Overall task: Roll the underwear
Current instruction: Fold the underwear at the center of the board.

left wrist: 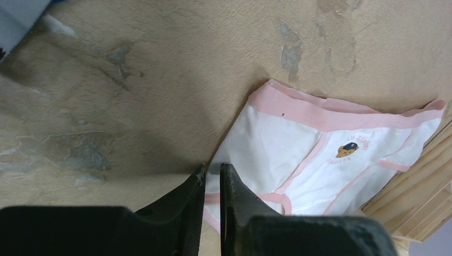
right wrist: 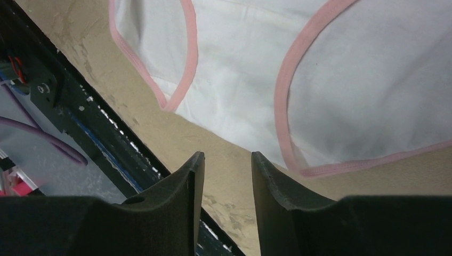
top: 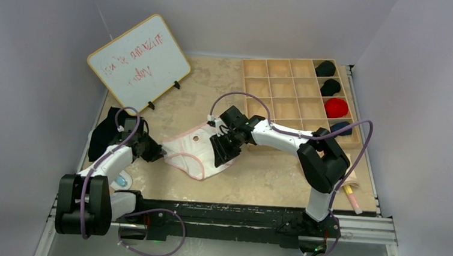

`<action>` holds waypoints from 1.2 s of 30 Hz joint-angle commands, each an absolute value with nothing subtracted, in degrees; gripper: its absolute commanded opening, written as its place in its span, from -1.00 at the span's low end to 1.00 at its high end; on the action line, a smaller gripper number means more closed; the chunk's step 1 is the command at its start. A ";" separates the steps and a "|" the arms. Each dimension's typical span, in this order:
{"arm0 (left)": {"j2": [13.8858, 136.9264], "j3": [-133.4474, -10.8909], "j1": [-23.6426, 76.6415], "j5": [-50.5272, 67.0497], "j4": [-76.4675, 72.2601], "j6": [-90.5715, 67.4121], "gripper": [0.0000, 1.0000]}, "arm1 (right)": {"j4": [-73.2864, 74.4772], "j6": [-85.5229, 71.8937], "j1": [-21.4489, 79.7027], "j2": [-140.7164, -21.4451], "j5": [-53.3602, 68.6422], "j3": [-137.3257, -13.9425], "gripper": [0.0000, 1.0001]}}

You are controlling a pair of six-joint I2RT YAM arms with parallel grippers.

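The underwear (top: pixel 195 150) is white with pink trim and lies spread flat in the middle of the table. The left wrist view shows its small bear print and pink waistband (left wrist: pixel 320 154). My left gripper (top: pixel 155 153) is low at the garment's left edge. Its jaws (left wrist: pixel 213 170) are drawn almost together, with the white fabric edge in the thin gap between them. My right gripper (top: pixel 219 154) hovers over the garment's right side. In the right wrist view it (right wrist: pixel 227 157) is open over bare tabletop just off a pink leg hem (right wrist: pixel 320 80), holding nothing.
A wooden compartment tray (top: pixel 287 90) stands at the back right, with black and red rolled items in its right column. A whiteboard (top: pixel 138 61) leans at the back left. Dark cloth (top: pixel 104 133) lies by the left arm. A pink item (top: pixel 352 197) lies at the right edge.
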State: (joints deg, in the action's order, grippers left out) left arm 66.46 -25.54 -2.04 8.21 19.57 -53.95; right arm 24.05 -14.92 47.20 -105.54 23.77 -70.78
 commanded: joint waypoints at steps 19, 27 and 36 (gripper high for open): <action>67.16 -29.66 -2.46 9.58 19.55 -47.27 -1.00 | 23.43 -12.08 47.45 -107.03 17.08 -67.90 -0.17; 67.25 -33.35 -2.41 5.66 25.28 -45.69 -1.00 | 22.30 -13.93 48.19 -109.01 20.84 -67.59 -0.22; 67.22 -36.54 -2.46 -0.93 31.31 -43.71 -1.00 | 24.63 -9.94 48.76 -109.59 39.48 -73.49 -0.21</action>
State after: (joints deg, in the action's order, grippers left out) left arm 67.72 -33.47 -2.13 3.03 28.64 -45.82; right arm 22.94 -12.56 48.36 -109.73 27.92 -69.67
